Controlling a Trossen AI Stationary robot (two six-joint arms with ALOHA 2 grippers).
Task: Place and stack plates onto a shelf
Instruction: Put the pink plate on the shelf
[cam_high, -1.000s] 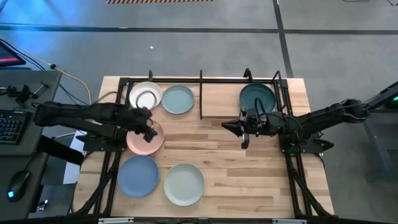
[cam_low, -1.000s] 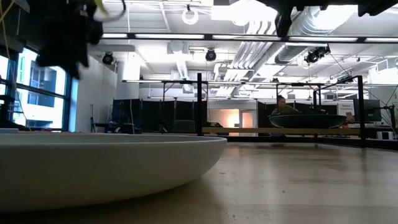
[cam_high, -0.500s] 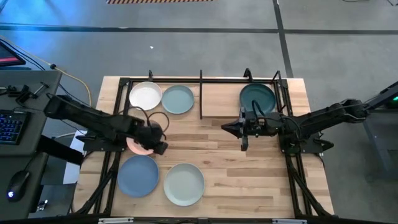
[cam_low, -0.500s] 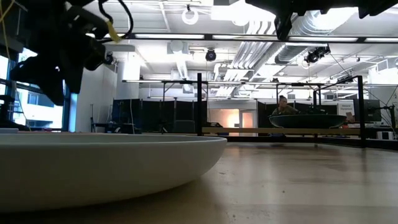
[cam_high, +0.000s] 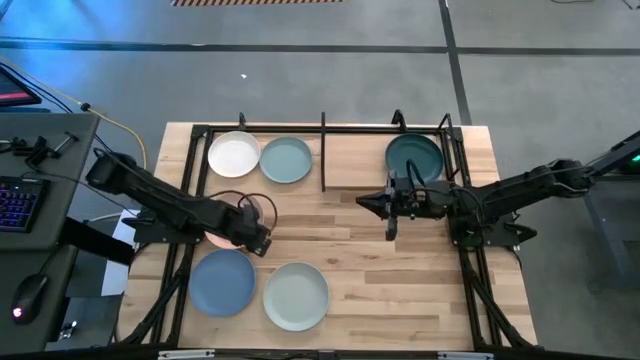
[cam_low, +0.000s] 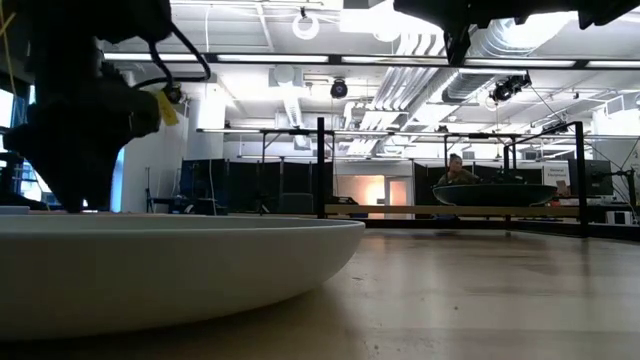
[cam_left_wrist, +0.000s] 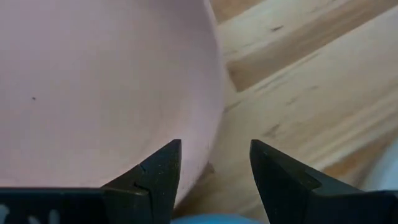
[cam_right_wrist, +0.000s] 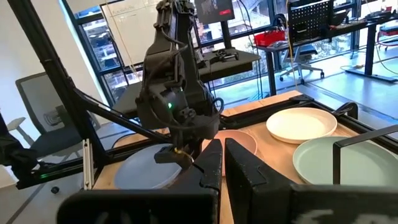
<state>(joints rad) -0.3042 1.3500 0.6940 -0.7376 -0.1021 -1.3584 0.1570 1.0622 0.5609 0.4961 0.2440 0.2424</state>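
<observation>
1. L gripper (cam_high: 258, 240) low over pink plate (cam_high: 222, 232), at its 5 o'clock rim; fingers (cam_left_wrist: 158, 174) spread, rim edge between them, not clamped.
2. R gripper (cam_high: 391, 214) hovers mid-table, 6 o'clock of dark teal plate (cam_high: 414, 155); fingers pressed together, empty.
3. Shelf (cam_high: 323, 128) along table's 12 o'clock edge: white plate (cam_high: 233, 154) + sage green plate (cam_high: 287, 160) in L bay, teal in R bay.
4. Blue plate (cam_high: 221, 281) + pale mint plate (cam_high: 296, 295) at table's 6–7 o'clock, off shelf.

Six plates are sitting on the table (cam_high: 360, 270): three are lying inside the shelf (cam_high: 323, 130), three outside.
</observation>
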